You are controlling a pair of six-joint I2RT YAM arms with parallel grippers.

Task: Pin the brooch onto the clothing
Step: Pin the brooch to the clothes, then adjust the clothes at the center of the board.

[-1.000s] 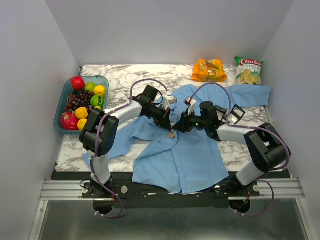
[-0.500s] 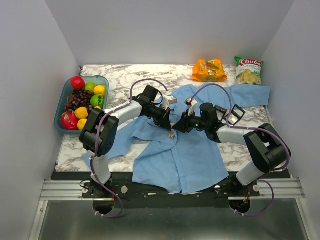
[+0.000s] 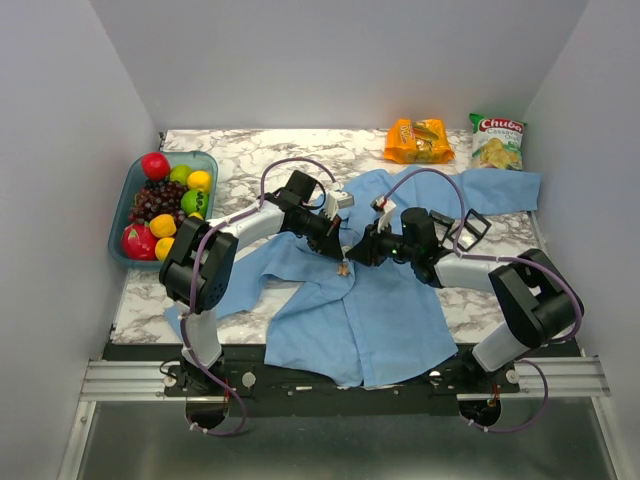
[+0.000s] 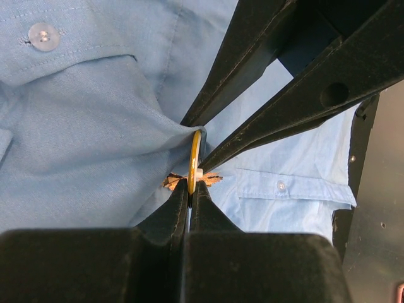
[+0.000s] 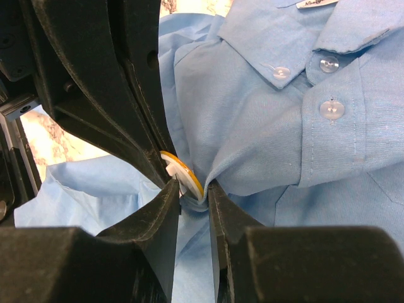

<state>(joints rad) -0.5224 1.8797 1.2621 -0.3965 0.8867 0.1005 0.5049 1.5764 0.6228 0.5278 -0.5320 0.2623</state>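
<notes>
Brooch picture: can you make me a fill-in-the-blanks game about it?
1. The shirt is light ___.
2. The left pincer is ___ on the brooch.
3. The right pincer pinches a fold of the ___.
4. The fruit tray sits on the table's ___ side.
Missing words: blue, shut, shirt, left.
</notes>
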